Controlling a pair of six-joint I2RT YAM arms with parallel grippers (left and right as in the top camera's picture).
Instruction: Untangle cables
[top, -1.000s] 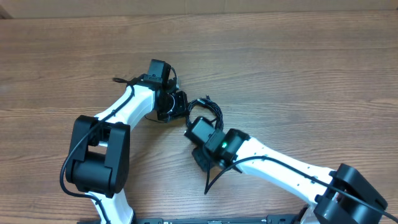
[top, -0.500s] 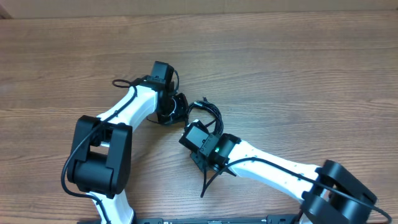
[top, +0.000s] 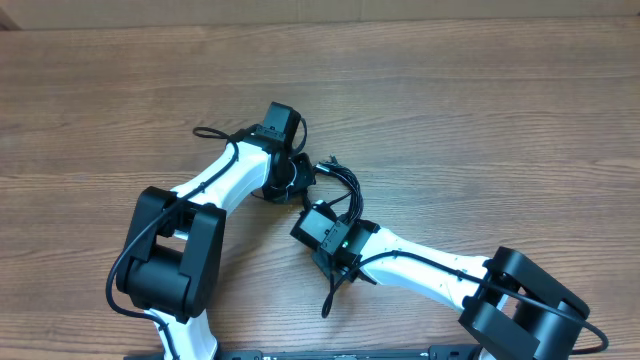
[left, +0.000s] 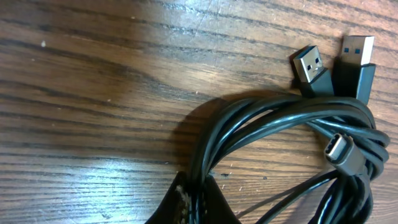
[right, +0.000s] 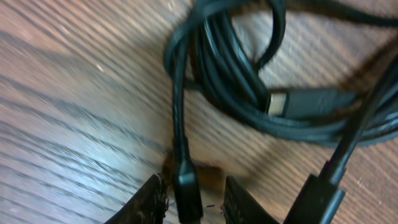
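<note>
The cables are thin black cords wound into one loose coil on the wooden table. Two USB-A plugs stick out at the coil's top right, and a USB-C plug lies on it. My left gripper is shut on a few strands at the coil's left side. In the overhead view the coil lies between my left gripper and my right gripper. My right gripper is open, and a cable plug lies between its fingers with a gap on the right side.
The wooden table stretches away on all sides of the coil. The two white arms cross the near half, the left one and the right one. A thicker black wire hangs off the right arm.
My left gripper has barely moved. My right gripper has come down closer to the table, and its jaws have narrowed a little.
</note>
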